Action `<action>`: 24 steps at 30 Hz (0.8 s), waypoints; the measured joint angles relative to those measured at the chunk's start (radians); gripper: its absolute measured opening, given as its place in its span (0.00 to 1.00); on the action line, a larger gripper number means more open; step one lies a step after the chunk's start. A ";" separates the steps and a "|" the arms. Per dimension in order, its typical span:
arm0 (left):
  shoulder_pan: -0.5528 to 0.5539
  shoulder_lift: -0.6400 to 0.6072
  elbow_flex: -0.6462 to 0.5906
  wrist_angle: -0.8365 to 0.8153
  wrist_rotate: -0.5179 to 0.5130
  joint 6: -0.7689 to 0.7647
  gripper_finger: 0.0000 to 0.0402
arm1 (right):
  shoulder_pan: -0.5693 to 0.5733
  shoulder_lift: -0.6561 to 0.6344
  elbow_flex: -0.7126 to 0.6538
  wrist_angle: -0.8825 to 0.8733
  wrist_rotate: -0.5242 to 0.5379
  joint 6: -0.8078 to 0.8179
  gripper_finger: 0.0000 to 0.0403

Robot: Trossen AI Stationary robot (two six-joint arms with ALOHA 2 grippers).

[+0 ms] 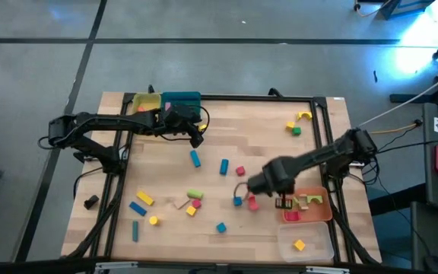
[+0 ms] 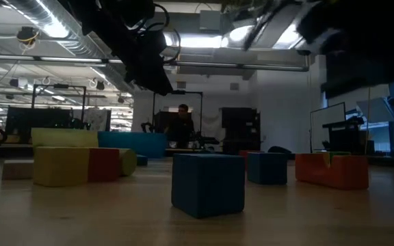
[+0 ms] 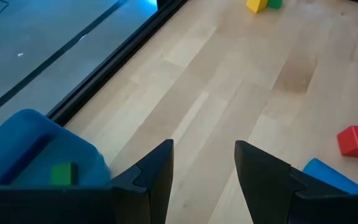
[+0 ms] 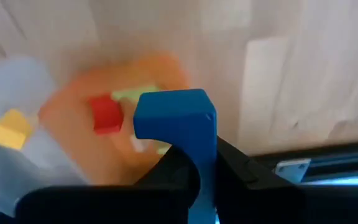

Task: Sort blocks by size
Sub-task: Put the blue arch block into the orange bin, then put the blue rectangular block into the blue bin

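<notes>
now right pincer (image 4: 194,163) clamps a blue block (image 4: 178,124) over the orange tray (image 4: 79,112).

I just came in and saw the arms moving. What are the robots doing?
They are sorting toy blocks into trays. The right pincer is shut on a blue block above the orange tray, which already has blocks in it. The left pincer hangs open beside the teal tray. More blocks lie on the table.

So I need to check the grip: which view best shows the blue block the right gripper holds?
Right wrist view: the blue block is large in the frame, clamped in the right gripper. The other views don't show it clearly.
</notes>
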 joint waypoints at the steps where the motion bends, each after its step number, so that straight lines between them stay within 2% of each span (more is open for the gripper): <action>1: 0.000 0.000 0.000 0.000 0.000 -0.006 0.39 | 0.025 0.000 -0.009 -0.004 -0.009 0.016 0.12; 9: -0.001 0.000 0.000 0.000 0.001 -0.051 0.39 | 0.185 0.000 -0.098 -0.016 -0.030 0.062 0.10; 12: -0.011 0.000 0.000 -0.001 0.022 -0.046 0.39 | 0.213 0.000 -0.113 -0.016 -0.028 0.062 0.14; 18: -0.055 0.000 0.000 -0.049 0.164 0.139 0.39 | 0.228 0.000 -0.123 -0.016 0.025 0.063 0.26; 24: -0.100 0.009 0.000 -0.085 0.221 0.369 0.39 | 0.227 0.000 -0.123 -0.015 0.108 0.058 0.36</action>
